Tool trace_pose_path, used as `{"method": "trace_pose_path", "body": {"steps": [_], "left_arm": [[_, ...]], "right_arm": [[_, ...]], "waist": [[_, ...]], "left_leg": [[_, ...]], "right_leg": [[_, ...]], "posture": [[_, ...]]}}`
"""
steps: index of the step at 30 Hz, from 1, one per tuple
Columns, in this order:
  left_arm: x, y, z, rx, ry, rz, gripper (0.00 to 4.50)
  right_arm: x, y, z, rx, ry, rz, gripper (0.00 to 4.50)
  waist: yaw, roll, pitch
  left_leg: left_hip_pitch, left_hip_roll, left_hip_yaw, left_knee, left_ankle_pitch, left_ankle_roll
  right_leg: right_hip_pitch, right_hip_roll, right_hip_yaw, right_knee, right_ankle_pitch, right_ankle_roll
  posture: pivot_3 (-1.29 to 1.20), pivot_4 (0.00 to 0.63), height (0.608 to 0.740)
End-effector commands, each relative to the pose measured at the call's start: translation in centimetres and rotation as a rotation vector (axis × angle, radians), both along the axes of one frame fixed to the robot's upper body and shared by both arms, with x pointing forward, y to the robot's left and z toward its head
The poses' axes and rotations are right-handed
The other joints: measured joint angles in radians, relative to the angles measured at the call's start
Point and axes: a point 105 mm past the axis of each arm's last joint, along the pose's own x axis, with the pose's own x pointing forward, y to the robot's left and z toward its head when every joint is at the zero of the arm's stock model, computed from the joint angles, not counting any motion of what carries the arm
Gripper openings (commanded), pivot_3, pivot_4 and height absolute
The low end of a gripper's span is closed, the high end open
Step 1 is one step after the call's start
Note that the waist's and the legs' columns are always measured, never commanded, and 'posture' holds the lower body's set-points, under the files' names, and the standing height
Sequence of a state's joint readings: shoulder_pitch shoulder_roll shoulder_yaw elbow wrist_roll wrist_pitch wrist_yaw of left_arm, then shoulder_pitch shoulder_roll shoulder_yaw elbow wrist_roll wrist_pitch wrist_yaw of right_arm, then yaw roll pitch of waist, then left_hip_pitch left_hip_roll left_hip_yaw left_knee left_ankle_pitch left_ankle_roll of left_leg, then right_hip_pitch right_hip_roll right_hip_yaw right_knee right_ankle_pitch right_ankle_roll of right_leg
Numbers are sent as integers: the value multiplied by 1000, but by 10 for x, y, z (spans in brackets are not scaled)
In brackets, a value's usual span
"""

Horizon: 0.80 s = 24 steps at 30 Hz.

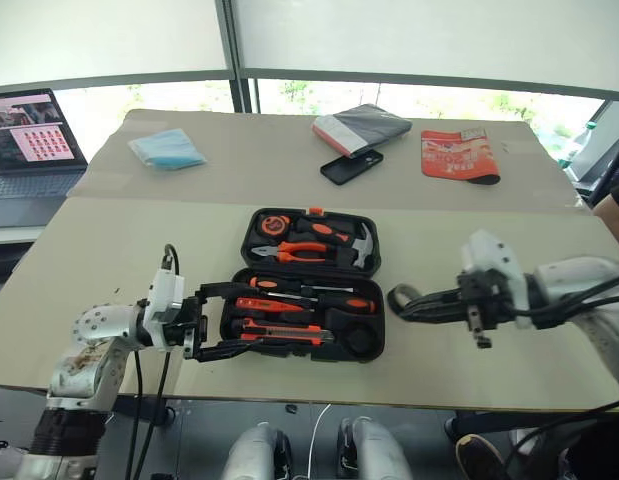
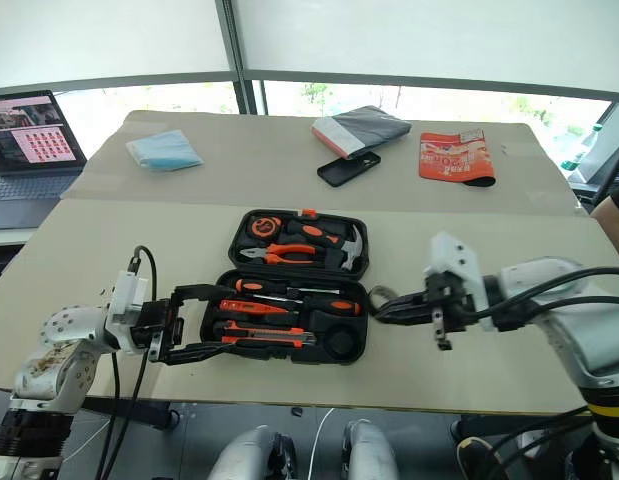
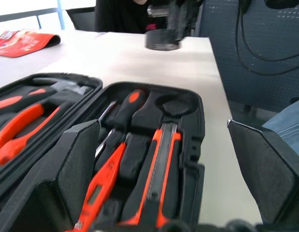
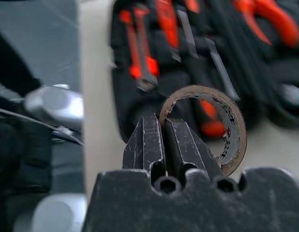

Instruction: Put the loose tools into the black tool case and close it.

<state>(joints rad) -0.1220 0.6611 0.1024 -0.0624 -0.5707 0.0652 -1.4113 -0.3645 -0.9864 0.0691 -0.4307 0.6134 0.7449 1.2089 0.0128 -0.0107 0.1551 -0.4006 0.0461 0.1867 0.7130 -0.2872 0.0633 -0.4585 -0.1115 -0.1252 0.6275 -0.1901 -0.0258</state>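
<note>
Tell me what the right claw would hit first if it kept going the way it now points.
The right claw, shut on the small grey tape roll, points left toward the open black tool case. It would probably meet the case's right-hand rim near the empty round slot first, though depth is hard to judge.
</note>
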Motion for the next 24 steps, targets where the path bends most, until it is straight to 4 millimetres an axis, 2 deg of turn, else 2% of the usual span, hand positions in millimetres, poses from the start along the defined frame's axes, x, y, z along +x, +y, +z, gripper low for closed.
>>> {"method": "trace_pose_path", "body": {"steps": [1, 4, 8, 11, 15, 18, 19, 20, 24], "left_arm": [[-6, 10, 0, 38, -32, 9, 4500], [-7, 9, 1, 40, -33, 11, 4500], [-11, 9, 0, 54, -31, 10, 4500], [-13, 12, -2, 69, -28, 18, 4500], [-13, 15, 0, 74, -25, 30, 4500], [-11, 16, 2, 78, -25, 40, 4500], [-10, 15, 3, 78, -25, 44, 4500], [-8, 15, 5, 72, -26, 58, 4500], [1, 19, 9, 70, -3, 136, 4500]], "right_arm": [[-5, 18, -7, -40, 3, 41, 25], [-2, 19, -22, -112, 3, 39, 25], [3, 31, -26, -121, 5, 26, 25], [4, 27, -40, -167, 25, 14, 25], [7, 26, -47, -187, 35, -6, 25], [-1, 25, -49, -203, 90, 32, 25], [-5, 25, -50, -208, 106, 52, 756], [-2, 28, -47, -185, 85, 41, 890], [-4, 32, -28, -92, 23, 104, 2221]], "waist": [[0, 0, 0], [1, 0, 0], [-2, 0, 0], [-3, 0, 0], [-3, 0, 0], [-1, 0, 0], [-1, 0, 0], [-1, 0, 0], [-1, 0, 0]], "left_leg": [[0, -1, 0, 0, 0, 0], [-2, -1, 0, 0, 0, 1], [-3, -1, 0, 1, 0, 0], [-3, -1, 0, 1, 0, 0], [-3, -1, 0, 1, 0, -1], [-3, -1, 0, 1, 0, -1], [-3, -1, 0, 1, 0, -1], [-3, -1, 0, 1, 0, -1], [-3, -1, 0, 0, 0, -1]], "right_leg": [[0, -1, 0, 0, -2, -3], [0, -1, -1, -1, -2, -2], [-1, -1, -1, -1, 0, 0], [-2, -1, -2, -1, 1, 2], [-2, -1, -2, -1, 1, 2], [-2, -1, -2, -1, 1, 2], [-2, -1, -2, -1, 1, 2], [-2, -1, -2, -1, 1, 2], [-2, -1, -2, -1, 1, 2]], "posture": [[0, 150, 740], [0, 150, 740], [0, 150, 740], [0, 150, 740], [0, 150, 740], [0, 150, 740], [0, 150, 740], [0, 150, 740], [0, 150, 740]]}}
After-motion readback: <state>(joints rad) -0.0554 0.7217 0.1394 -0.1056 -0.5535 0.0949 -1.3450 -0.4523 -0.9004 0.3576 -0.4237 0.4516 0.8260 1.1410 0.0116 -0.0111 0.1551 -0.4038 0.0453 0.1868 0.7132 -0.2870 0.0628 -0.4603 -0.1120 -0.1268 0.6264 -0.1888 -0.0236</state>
